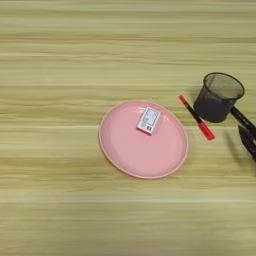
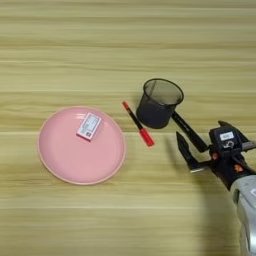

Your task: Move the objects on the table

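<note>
Light wood table (image 1: 60,50), yellowish grain stripes. Directly on it: pink plate (image 1: 125,155); marker pen (image 1: 196,118) with red cap just right of plate; black mesh cup (image 1: 217,97) beside pen.

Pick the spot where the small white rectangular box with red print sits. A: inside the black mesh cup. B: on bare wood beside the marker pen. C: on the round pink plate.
C: the small white rectangular box lies on the round pink plate, in its upper part.
</note>
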`<state>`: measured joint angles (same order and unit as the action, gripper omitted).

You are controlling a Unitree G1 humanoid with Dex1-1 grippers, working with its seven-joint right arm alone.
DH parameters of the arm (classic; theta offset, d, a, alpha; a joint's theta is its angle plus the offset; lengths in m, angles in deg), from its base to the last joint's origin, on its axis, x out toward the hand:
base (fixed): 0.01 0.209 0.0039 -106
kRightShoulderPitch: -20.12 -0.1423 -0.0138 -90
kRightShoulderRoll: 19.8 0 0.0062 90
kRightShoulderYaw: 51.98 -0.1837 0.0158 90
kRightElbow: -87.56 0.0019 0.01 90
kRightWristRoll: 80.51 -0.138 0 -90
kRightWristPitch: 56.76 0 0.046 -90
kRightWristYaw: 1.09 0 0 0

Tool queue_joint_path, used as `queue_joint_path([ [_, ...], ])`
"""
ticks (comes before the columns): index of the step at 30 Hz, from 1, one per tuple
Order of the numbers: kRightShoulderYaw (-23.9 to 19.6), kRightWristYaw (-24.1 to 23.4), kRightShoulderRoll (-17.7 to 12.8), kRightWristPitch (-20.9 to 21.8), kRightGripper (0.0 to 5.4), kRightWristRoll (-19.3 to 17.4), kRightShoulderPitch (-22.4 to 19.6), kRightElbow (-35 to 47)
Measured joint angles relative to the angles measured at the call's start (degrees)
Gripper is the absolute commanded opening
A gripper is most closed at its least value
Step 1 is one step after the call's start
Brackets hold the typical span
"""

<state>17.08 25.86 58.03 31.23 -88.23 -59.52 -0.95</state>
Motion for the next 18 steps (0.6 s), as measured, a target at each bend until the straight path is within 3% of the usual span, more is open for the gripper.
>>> queue_joint_path([
  [10,2.56,4.34,0.96,-2.67,5.38,-2.22,4.85,9.10],
  [18,4.23,9.84,1.04,-7.73,5.38,-7.38,7.92,15.43],
])
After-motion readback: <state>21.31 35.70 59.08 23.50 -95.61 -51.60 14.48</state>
